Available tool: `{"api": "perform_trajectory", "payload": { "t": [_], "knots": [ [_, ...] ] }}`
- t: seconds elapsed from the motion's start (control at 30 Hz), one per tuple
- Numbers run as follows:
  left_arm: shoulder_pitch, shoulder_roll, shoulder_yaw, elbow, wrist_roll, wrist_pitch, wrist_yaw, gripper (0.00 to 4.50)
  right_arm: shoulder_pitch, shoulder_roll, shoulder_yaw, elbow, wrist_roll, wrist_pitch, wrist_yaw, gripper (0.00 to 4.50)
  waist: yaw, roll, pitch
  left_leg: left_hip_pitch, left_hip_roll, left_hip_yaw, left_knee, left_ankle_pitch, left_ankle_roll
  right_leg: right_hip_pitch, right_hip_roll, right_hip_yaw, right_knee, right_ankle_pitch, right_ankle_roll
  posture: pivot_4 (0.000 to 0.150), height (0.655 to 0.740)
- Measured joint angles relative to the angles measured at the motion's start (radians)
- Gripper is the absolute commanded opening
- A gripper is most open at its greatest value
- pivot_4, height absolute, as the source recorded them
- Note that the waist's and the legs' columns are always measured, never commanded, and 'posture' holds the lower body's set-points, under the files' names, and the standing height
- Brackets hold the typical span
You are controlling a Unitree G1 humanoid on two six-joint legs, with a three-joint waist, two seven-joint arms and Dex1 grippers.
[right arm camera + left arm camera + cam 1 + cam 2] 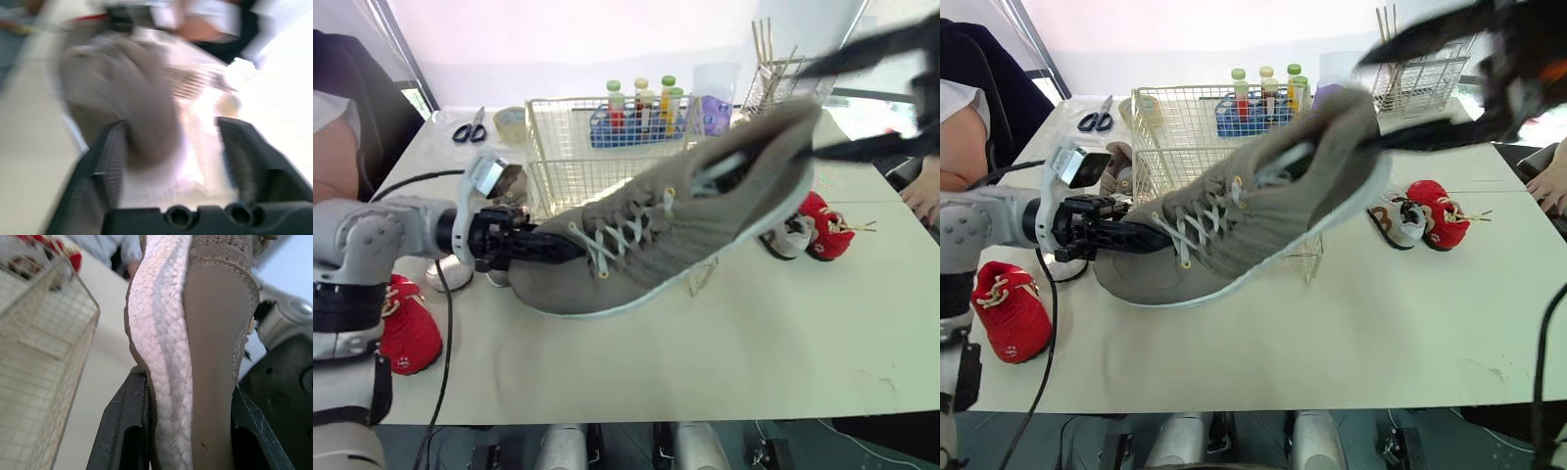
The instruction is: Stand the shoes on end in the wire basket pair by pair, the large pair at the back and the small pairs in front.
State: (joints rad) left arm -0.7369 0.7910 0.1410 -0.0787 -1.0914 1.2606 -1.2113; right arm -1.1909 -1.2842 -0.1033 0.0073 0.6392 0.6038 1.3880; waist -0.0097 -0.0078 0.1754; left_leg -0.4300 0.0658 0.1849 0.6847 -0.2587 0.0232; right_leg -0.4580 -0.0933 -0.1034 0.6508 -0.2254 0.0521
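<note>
- One shoe is in hand, the large grey shoe (685, 225). We judge this to be the opening step, getting the large pair to the back of the wire basket (548, 147), where we can see no shoes so far.
- Our left gripper (576, 245) pinches the toe end, one finger on top of the toe and the other under the sole.
- Our right gripper (808, 113) is spread wide with the heel between its fingers. We cannot tell whether they touch it.
- The shoe's long axis runs from the left gripper up to the right gripper. The toe is lower, well above the table (754, 333), and the heel is raised. The laces face up and the white sole is turned downward.
- The basket stands just beyond the left gripper, behind the toe half of the shoe.
- For the next move, we think the right gripper should draw away from the heel.
- The left gripper can then lift the shoe over the near rim, swing its axis upright and lower it on end against the far wall. The toe must clear the wire on the way.
- One of the small red shoes (406, 333) lies outside the left gripper, and another and a small white shoe lie below the right gripper. By our reckoning they wait for the front.
</note>
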Motion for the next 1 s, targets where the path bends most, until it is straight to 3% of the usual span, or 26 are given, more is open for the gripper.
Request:
{"api": "perform_trajectory", "payload": {
  "t": [0.13,0.27,0.33,0.4,0.57,0.77,0.83,1.0],
  "knots": [
    [-0.007,-0.111,0.109,-0.036,-0.082,-0.031,0.16,0.91,0.097,0.022,-0.164,0.086,0.043,0.156,-0.141,4.15,-0.003,-0.001,0.0,0.004,0.0,0.0,0.0,0.0,0.0,0.004,-0.001,-0.001,0.0,0.0,0.0,0.15,0.7352],
    [-0.021,-0.273,0.194,-0.035,-0.119,-0.133,0.37,0.91,0.255,0.277,-0.468,0.078,0.253,0.415,-0.433,4.15,-0.006,-0.003,-0.002,0.009,0.001,-0.002,0.0,0.0,0.0,0.01,0.0,-0.001,0.0,0.001,0.001,0.15,0.7352],
    [-0.028,-0.34,0.198,-0.044,-0.123,-0.181,0.429,0.91,0.337,0.387,-0.538,0.025,0.328,0.472,-0.552,4.15,-0.002,-0.002,-0.002,0.009,0.0,-0.002,-0.001,0.0,-0.001,0.011,0.0,-0.002,0.001,0.001,0.001,0.15,0.7352],
    [-0.041,-0.392,0.199,-0.042,-0.123,-0.232,0.471,0.91,0.41,0.481,-0.555,-0.042,0.388,0.504,-0.65,4.15,-0.001,-0.002,-0.002,0.009,0.0,-0.002,-0.001,0.001,-0.001,0.011,0.001,-0.003,0.001,0.0,0.001,0.15,0.7352],
    [-0.111,-0.469,0.184,-0.04,-0.117,-0.321,0.497,0.91,0.393,0.683,-0.559,-0.142,0.586,0.49,-0.821,4.15,-0.003,-0.002,-0.002,0.008,-0.001,-0.003,-0.001,0.001,-0.001,0.011,0.002,-0.003,0.0,0.001,0.001,0.15,0.7352],
    [-0.122,-0.476,0.167,-0.012,-0.118,-0.337,0.504,0.91,0.387,0.764,-0.494,-0.162,0.695,0.421,-0.902,4.15,-0.003,-0.002,-0.002,0.008,-0.001,-0.003,-0.001,0.001,-0.001,0.011,0.003,-0.003,-0.001,0.001,0.001,0.15,0.7352],
    [-0.122,-0.474,0.157,-0.002,-0.118,-0.336,0.503,0.91,0.378,0.793,-0.478,-0.17,0.74,0.388,-0.904,4.34,-0.003,-0.002,-0.002,0.008,-0.001,-0.003,-0.001,0.001,-0.001,0.011,0.003,-0.003,-0.001,0.001,0.001,0.15,0.7352],
    [-0.122,-0.454,0.149,0.021,-0.117,-0.336,0.501,0.91,0.38,0.795,-0.421,-0.223,0.782,0.341,-0.893,4.34,-0.004,-0.002,-0.002,0.008,-0.001,-0.004,-0.001,0.001,-0.001,0.012,0.004,-0.003,-0.001,0.001,0.001,0.15,0.7352]
  ]
}}
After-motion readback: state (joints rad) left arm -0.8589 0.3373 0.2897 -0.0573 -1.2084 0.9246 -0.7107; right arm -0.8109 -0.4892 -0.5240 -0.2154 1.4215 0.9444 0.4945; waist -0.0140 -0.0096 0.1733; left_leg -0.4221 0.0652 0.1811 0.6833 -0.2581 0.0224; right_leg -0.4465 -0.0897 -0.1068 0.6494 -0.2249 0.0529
